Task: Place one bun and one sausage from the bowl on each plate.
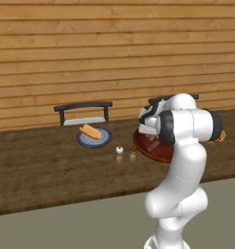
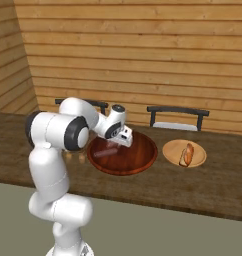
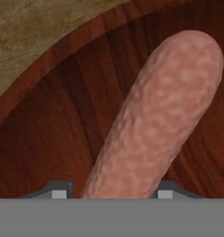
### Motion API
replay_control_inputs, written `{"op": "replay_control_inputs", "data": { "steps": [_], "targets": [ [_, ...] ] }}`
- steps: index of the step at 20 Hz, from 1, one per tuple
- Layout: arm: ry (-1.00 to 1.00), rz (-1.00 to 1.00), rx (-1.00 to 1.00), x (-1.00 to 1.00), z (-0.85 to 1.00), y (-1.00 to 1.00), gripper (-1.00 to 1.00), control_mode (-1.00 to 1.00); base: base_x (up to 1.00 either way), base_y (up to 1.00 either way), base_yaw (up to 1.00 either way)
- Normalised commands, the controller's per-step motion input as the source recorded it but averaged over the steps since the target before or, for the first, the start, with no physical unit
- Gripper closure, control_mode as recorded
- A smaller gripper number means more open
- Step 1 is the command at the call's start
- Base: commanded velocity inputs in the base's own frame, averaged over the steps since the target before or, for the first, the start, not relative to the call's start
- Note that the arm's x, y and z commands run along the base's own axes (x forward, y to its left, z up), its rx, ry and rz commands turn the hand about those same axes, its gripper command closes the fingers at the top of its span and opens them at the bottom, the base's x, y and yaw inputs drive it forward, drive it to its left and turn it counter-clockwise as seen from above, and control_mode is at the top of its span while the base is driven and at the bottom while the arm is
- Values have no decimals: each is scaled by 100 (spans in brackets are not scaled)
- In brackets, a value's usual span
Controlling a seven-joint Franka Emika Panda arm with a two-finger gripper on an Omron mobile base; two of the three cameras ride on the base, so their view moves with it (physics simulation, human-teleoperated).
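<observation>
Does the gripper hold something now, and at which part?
Cannot be told: the gripper has its fingertips on both sides of one end of the sausage in the bowl.

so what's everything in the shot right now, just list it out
bowl: 1, dark reddish-brown, on the counter between the two plates
sausage: 1, pink, lying in the bowl, between the pincer's tips
blue-grey plate: 1, darker blue rim, on the counter left of the bowl
bun: 1, yellow-orange, on the blue-grey plate
tan-orange plate: 1, on the counter right of the bowl
bun with sausage: 1 of each, on the tan-orange plate
small shakers: 2, one white-topped, one brown, between blue-grey plate and bowl
chairs: 2, dark frames, behind the counter
counter: 1, dark wood
wall: light wooden planks
arm: 1, white with dark joints
pincer: 1, low over the bowl, tips either side of the sausage
</observation>
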Motion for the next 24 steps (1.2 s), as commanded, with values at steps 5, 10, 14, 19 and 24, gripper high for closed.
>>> {"op": "replay_control_inputs", "data": {
  "steps": [5,10,14,19,24],
  "targets": [
    [1,0,-6,-33,100,-52,100,-100,0,0,0],
    [4,4,-14,-47,76,-70,100,-100,0,0,0],
    [6,10,-17,-26,62,-79,100,-100,0,0,0],
    [4,22,-13,2,12,-92,100,-100,0,0,0],
    [0,35,-1,41,0,-100,100,-100,0,0,0]
  ]
}}
